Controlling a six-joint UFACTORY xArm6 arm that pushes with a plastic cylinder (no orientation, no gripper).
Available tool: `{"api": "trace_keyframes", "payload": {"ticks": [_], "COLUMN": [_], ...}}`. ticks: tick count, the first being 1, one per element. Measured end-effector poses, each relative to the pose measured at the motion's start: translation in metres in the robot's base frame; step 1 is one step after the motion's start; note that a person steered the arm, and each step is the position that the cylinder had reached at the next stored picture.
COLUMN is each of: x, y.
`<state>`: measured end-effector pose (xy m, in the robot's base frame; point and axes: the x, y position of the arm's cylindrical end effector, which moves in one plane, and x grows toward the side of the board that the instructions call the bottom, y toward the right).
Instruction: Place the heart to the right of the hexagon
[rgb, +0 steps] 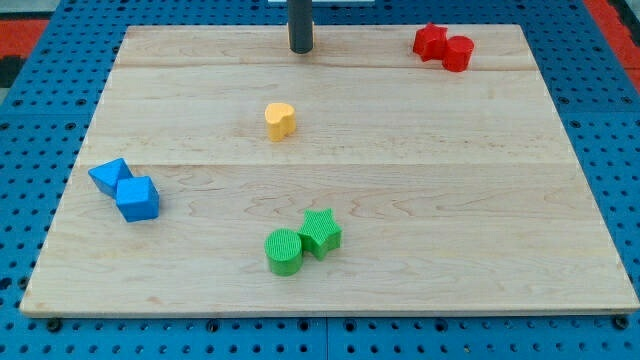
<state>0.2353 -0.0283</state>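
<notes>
A yellow heart (281, 120) lies on the wooden board (450, 200), left of centre in the upper half. My tip (300, 49) rests near the board's top edge, above the heart and slightly to its right, a clear gap away. The hexagon is the yellow block mostly hidden behind my tip. There is a green round block (284, 251) at bottom centre and a similar red block (458, 53) at top right.
A green star (321, 231) touches the green rounded block on its upper right. A red star-like block (430, 40) touches the other red block. A blue triangle (108, 176) and a blue cube (137, 199) sit together at the left edge.
</notes>
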Motion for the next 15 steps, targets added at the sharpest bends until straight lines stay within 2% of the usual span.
{"api": "trace_keyframes", "payload": {"ticks": [2,3,4,5,6,7,8,9,10,11,12,13,14,15], "x": [0.015,0.056,0.121,0.192,0.166,0.111,0.134,0.145,0.122,0.074,0.052,0.1,0.099,0.065], "y": [0.011,0.027,0.066,0.056,-0.011,-0.019,-0.013,-0.036,-0.058,-0.039,-0.017,-0.01,-0.058,-0.083]}}
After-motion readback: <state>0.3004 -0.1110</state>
